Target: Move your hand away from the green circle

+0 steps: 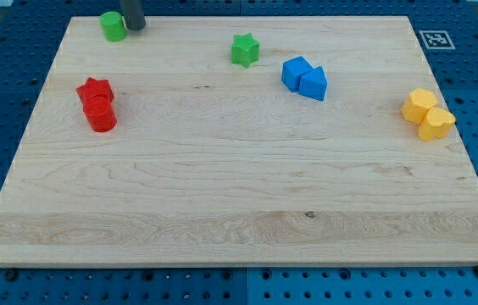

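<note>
At the view's top left, my tip (135, 27) rests on the bench (239, 195), just to the right of the green circle (113, 26) and so close that I cannot tell whether they touch. No claw is fitted, so nothing can be said about it being spread or pressed together; only the lower part of the dark rod shows, its upper part cut off by the view's top edge.

The green circle is a short, upright, bright green cylinder with a flat round top, standing near the bench's top left corner.

Further out, a green star (244, 50) sits near the top centre. To its right, a blue cube (296, 72) and a blue triangle (314, 84) touch. On the left, a red star (95, 90) and a red cylinder (100, 114) press together. At the far right, two yellow blocks (427, 113) sit touching; their shapes are hard to make out.

A black-and-white square marker (435, 39) is printed at the bench's top right corner; it carries no readable words.
</note>
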Robot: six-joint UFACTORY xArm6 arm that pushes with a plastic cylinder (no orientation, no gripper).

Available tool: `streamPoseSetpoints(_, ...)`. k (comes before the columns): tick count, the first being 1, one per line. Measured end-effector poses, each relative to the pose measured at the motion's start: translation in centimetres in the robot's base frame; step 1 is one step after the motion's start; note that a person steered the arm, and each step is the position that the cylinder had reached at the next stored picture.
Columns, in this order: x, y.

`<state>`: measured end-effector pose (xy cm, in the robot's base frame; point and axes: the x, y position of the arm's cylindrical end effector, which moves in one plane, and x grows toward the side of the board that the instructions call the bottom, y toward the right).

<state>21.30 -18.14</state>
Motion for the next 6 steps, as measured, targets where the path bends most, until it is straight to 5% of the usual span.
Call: streamPoseSetpoints(6,0.0,3.3)
